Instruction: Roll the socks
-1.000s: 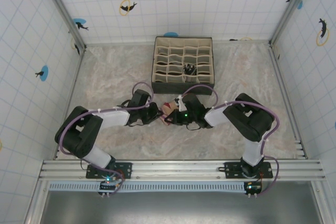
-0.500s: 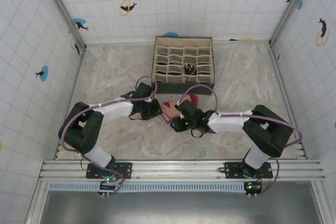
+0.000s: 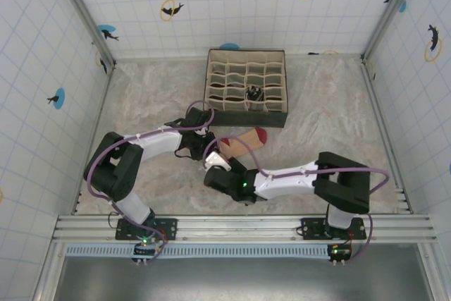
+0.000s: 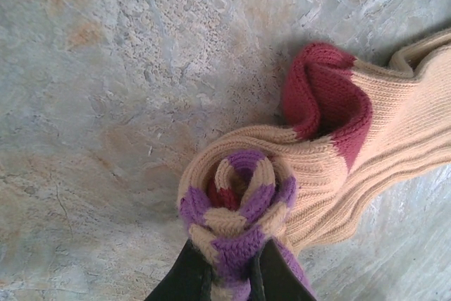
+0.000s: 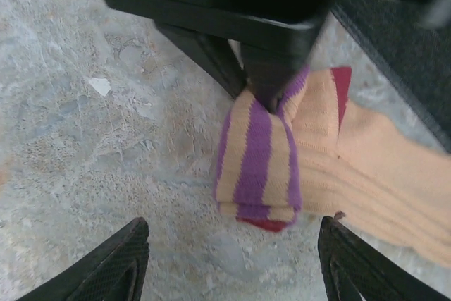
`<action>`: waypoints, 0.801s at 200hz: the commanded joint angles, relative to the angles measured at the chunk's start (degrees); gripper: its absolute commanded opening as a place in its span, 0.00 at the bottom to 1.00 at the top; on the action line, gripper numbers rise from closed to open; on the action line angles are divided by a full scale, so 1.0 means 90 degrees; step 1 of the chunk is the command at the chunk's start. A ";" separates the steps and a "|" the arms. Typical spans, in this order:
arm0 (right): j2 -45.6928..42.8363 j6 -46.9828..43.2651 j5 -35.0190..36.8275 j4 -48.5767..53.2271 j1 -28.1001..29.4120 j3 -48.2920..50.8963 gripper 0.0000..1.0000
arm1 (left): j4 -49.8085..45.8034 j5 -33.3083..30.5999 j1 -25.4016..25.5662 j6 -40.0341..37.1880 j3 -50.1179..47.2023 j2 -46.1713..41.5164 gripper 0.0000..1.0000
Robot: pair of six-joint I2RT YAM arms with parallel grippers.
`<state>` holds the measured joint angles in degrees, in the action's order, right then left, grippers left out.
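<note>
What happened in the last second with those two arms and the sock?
The right gripper pulled back from the peach sock toward the near edge and is open, clear of it, uncovering the sock's length. The left gripper stayed shut on the striped rolled end; the divided box did not move.

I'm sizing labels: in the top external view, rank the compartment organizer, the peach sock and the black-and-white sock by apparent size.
1. compartment organizer
2. peach sock, partly rolled
3. black-and-white sock, tucked in one compartment
</note>
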<state>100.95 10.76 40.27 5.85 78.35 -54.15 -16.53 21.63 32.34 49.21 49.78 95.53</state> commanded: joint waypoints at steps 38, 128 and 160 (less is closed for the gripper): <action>0.1141 -0.0927 0.1476 0.0285 0.0300 -0.0750 0.63 | -0.0457 0.0041 -0.0071 -0.0224 0.0018 0.0182 0.00; 0.1782 -0.0744 0.1460 0.0433 0.0047 -0.1042 0.48 | -0.0336 0.0025 -0.0069 -0.0174 -0.0156 0.0043 0.00; 0.1803 -0.0507 0.1188 0.0467 -0.0069 -0.0939 0.30 | -0.0311 0.0025 -0.0073 -0.0194 -0.0162 -0.0018 0.00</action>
<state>115.55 3.88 53.49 8.34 78.43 -62.70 -16.43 22.31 32.08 48.01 49.63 95.64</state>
